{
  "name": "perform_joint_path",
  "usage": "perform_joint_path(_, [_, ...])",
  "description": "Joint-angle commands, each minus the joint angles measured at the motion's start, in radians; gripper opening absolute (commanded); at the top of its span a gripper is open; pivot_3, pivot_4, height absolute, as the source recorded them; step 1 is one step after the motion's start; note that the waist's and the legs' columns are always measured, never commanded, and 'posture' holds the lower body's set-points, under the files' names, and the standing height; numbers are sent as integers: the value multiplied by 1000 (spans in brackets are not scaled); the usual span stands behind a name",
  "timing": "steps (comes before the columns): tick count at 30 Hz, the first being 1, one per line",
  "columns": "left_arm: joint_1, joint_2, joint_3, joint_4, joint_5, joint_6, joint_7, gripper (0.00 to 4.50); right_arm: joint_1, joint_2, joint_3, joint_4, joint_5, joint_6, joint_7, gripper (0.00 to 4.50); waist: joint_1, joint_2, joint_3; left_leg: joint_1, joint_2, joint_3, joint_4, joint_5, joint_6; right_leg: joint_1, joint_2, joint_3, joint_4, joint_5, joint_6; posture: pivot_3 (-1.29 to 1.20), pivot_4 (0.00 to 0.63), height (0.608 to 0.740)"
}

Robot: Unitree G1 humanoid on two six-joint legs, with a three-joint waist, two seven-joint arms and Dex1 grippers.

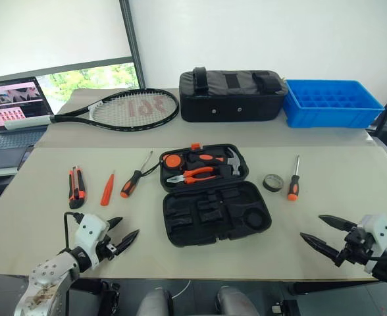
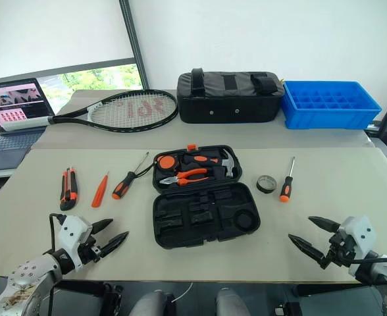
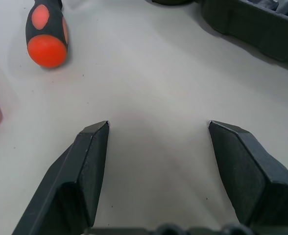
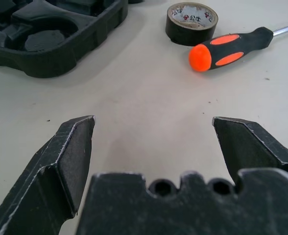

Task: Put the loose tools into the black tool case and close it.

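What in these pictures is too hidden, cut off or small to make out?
- Laptop: head views, cut by the picture's edge; its screen content is too small to read.
- Tape roll: the label print inside is too small to read in the head views.
- Tool case: left wrist view, cut off at the edge.
- Black bag: closed, contents hidden.
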Motion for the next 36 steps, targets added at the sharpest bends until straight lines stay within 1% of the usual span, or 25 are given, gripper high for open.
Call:
perform_joint_path(1, [-53, 19, 35, -58, -31, 35, 15, 3472, -18, -4, -30, -62, 47, 7, 11, 4444, 0, 0, 0, 0, 0, 0, 0, 0, 0, 0, 0, 0, 0, 0, 0, 0, 150, 708])
perform_joint_path(4, [-172, 15, 79, -95, -147, 156, 54, 3472, -33, -13, -26, -91, 80, 9, 51, 4444, 4, -1, 1, 0, 0, 0, 0, 0, 0, 0, 0, 0, 0, 0, 0, 0, 150, 708])
perform_joint_path(6, [-259, 41, 71, -82, -106, 234, 112, 3472, -48, -24, -31, -115, 114, 3, 95, 4444, 6, -1, 1, 0, 0, 0, 0, 0, 0, 0, 0, -1, 1, 0, 0, 0, 150, 708])
perform_joint_path(8, [-314, 62, 65, -68, -79, 290, 150, 3472, -63, -24, -42, -135, 152, 8, 122, 4444, 5, -1, 0, 0, 0, 0, 0, 0, 0, 1, 0, -1, 0, 0, 1, 0, 150, 708])
perform_joint_path(12, [-436, 58, 75, -32, -79, 405, 241, 3472, -81, -55, -42, -159, 193, 33, 176, 4444, 2, -2, 1, 0, 0, -1, 0, 0, 0, 1, 1, -1, 0, 1, -1, 0, 150, 708])
perform_joint_path(14, [-494, 63, 41, -2, -58, 464, 268, 3472, -101, -68, -37, -161, 200, 35, 199, 4444, 3, -3, 2, -1, 0, -1, 0, 0, 0, 1, 1, -1, 0, 1, -1, 0, 150, 708])
perform_joint_path(17, [-572, 45, -29, 54, -39, 532, 277, 3472, -147, -73, -25, -168, 211, 43, 207, 4444, 6, -3, 2, 0, 0, -1, 0, 0, 0, 1, 1, -1, 0, 1, -1, 0, 150, 708])
perform_joint_path(23, [-663, -1, -121, 179, -5, 603, 281, 3472, -189, -65, -8, -181, 223, 50, 224, 4444, 14, -2, 1, 0, -1, -2, 0, 0, 0, 2, 1, -2, 0, 2, -2, 0, 150, 708])
perform_joint_path(32, [-715, -28, -160, 296, 34, 649, 289, 3472, -182, -61, -34, -157, 227, 34, 271, 4444, 27, -2, 1, 0, -2, -2, 0, 0, 0, 2, 1, -2, 0, 3, -4, 0, 150, 708])
perform_joint_path(34, [-718, -34, -157, 301, 33, 662, 294, 2944, -182, -56, -35, -156, 226, 31, 274, 4500, 26, -2, 1, 0, -2, -2, 0, 0, 0, 2, 1, -2, 0, 3, -4, 0, 150, 708])
perform_joint_path(35, [-719, -35, -155, 302, 34, 664, 294, 2798, -181, -53, -36, -157, 226, 31, 275, 4500, 27, -2, 1, 0, -2, -2, 0, 0, 0, 2, 1, -2, 0, 3, -4, 0, 150, 708])
perform_joint_path(36, [-720, -36, -154, 303, 36, 663, 294, 2445, -181, -52, -37, -159, 226, 31, 275, 4500, 27, -2, 1, 0, -2, -2, 0, 0, 0, 2, 1, -2, 0, 3, -4, 0, 150, 708])
